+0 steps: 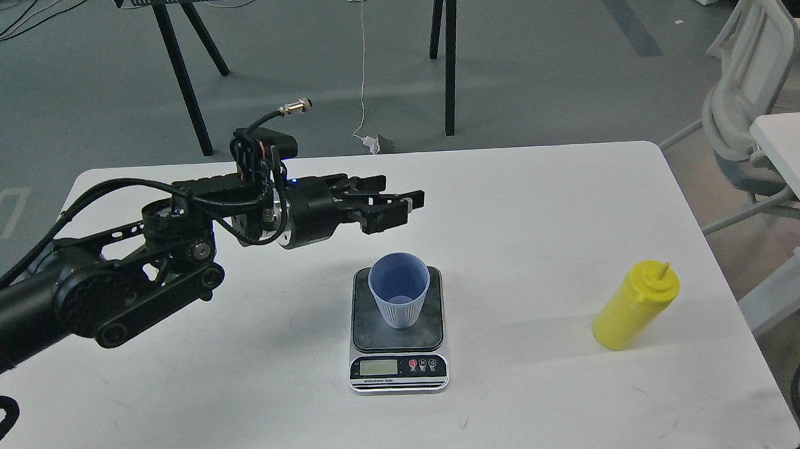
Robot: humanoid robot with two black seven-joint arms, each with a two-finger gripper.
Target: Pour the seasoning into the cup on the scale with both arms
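**benchbot_fan:** Since the cup (400,297) is already sitting upright on the scale (397,329), mid-table, what's left to mess up? The seasoning (634,305) bottle stands well off to the right, untouched.

**pourguy:** Plenty, I'd say. The left gripper (399,205) hovers over the table (540,198) just behind the cup, holding nothing, jaws only slightly parted as far as I can tell. If it drops or swings forward carelessly, it could clip the rim and knock that light cup off the plate.

**benchbot_fan:** And the right arm?

**pourguy:** Its gripper isn't in view at all, only a dark bit at the right edge. The bottle sits near that edge of the table, so a sloppy grab could tip it over. Squeeze too hard on the soft plastic and I'd guess it squirts early, missing the cup.
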